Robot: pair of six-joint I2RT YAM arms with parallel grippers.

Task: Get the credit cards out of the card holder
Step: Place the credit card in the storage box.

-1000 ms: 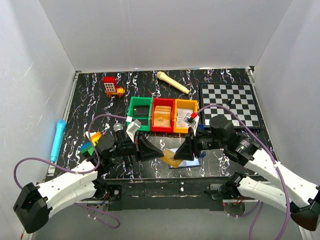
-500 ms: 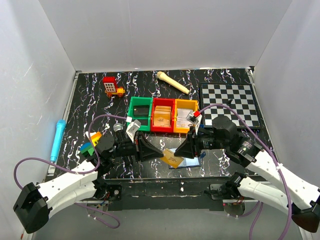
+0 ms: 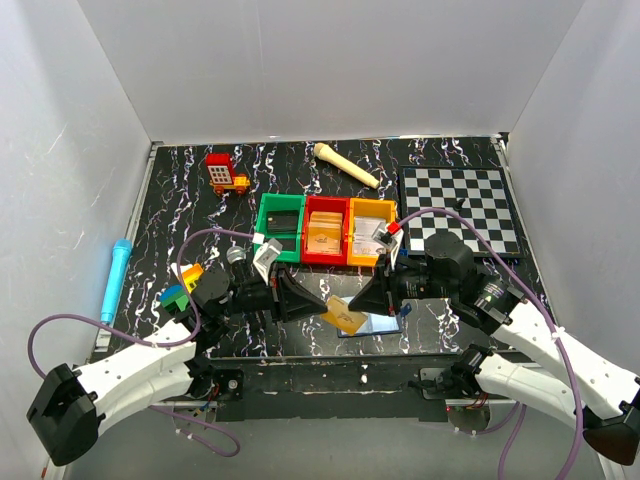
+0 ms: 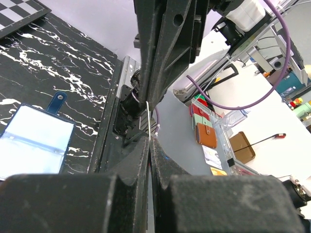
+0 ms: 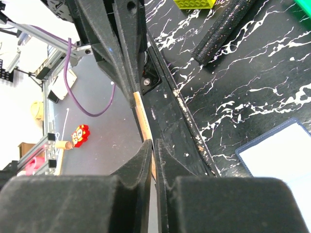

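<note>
The card holder [image 3: 385, 322] lies open on the black marbled table near the front edge, its light blue-grey inside facing up; it also shows in the left wrist view [image 4: 34, 141] and the right wrist view [image 5: 284, 153]. An orange-tan credit card [image 3: 345, 318] hangs well above the table, left of the holder, between my two grippers. My left gripper [image 3: 312, 304] is shut on the card's left edge, seen as a thin pale line [image 4: 148, 114]. My right gripper [image 3: 362, 304] is shut on its right edge [image 5: 142, 121].
Green [image 3: 280, 228], red [image 3: 325, 232] and yellow [image 3: 371, 232] bins stand in a row behind the grippers, with cards in the red and yellow ones. A chessboard [image 3: 460, 208] lies at the right, coloured blocks [image 3: 183, 285] and a blue marker [image 3: 116, 278] at the left.
The right arm has shifted slightly to the right and the card has barely moved. The left gripper stays shut on it and the right one has closed on it.
</note>
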